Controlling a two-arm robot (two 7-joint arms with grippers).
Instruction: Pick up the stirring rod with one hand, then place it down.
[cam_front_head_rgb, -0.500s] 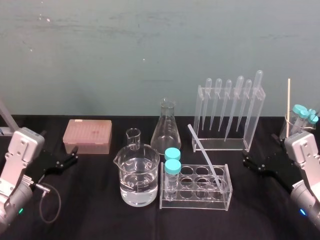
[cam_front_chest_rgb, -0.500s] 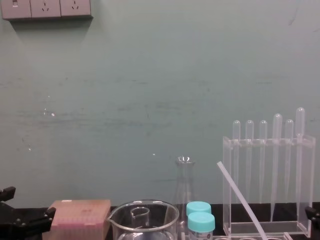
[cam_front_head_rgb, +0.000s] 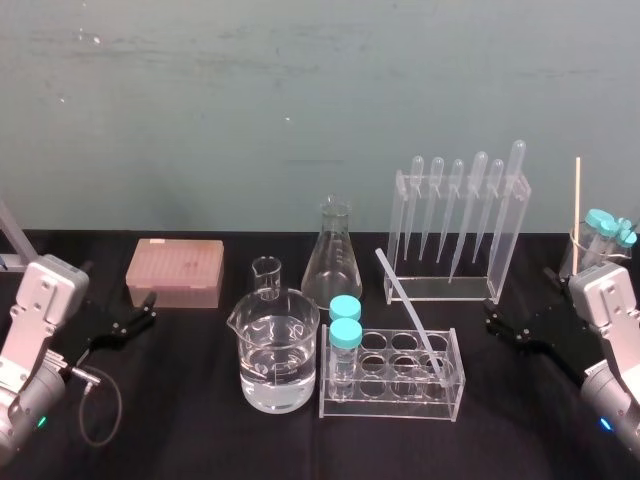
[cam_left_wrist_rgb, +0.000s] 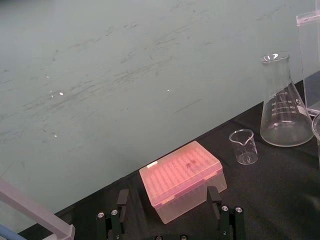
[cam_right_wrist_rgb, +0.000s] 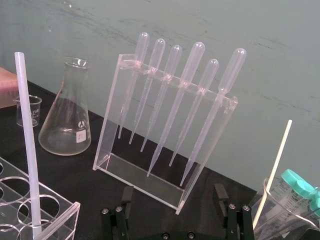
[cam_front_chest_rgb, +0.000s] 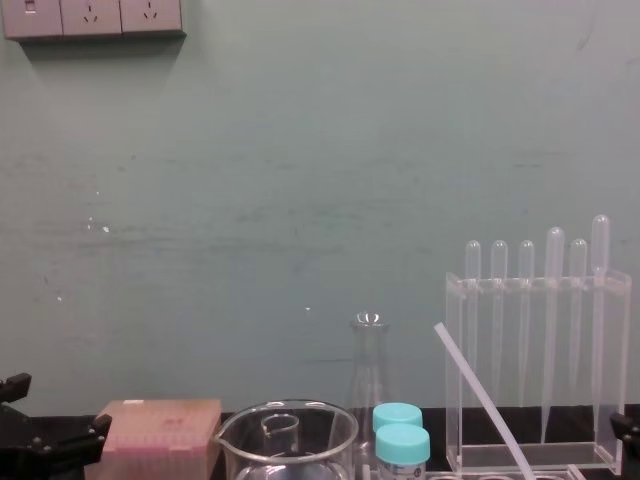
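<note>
Plainly, the task has not started: both arms sit low at the sides of the black table (cam_front_head_rgb: 200, 440) and nothing is held. Nearest the robot, at the middle, stands a clear test-tube rack (cam_front_head_rgb: 390, 408). The stirring rod (cam_front_head_rgb: 408, 308) is propped in a well at the rack's 3 o'clock end. Its foot is down in that well, and its long axis leans up and away toward 11 o'clock, so the free tip hangs above the table just short of the pipette stand (cam_front_head_rgb: 455, 225).

The right claw (cam_front_head_rgb: 492, 322) lies just past the rack's 3 o'clock end with its fingers spread wide, and from it the rod is at 9 o'clock, near but not touching. The left claw (cam_front_head_rgb: 148, 310), also spread and empty, would have to go toward 3 o'clock past a water-filled beaker (cam_front_head_rgb: 278, 360) and two blue-capped tubes (cam_front_head_rgb: 345, 320). In my judgement the right arm is the nearer one and has the open path. A grasp on the bare upper shaft, across the lean, looks safest.

Farther back stand a conical flask (cam_front_head_rgb: 333, 262) at 12 o'clock and a pink tip box (cam_front_head_rgb: 175, 272) at 10 o'clock.

Against half a second ago almost nothing differs. The rod keeps the same lean, and both claws sit about where they were.
</note>
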